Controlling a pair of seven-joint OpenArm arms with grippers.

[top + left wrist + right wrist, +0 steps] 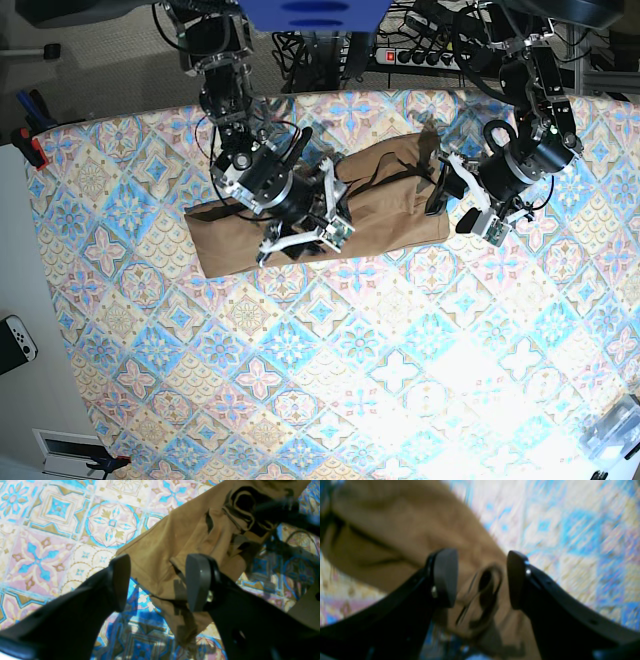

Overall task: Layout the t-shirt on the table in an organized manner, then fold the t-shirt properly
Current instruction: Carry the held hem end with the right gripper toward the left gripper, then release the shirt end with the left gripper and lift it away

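The tan-brown t-shirt lies as a long, rumpled band across the far half of the table. My right gripper hangs over the band's middle-left part. In the blurred right wrist view this gripper is open above the t-shirt, over a dark looped fold, with nothing between its fingers. My left gripper is at the band's right end. In the left wrist view it stands open above a narrow edge of the t-shirt, holding nothing.
A game controller lies on the white surface left of the table. A red clamp sits at the far left corner. Cables and a power strip run behind the table. A clear plastic item is at the near right corner.
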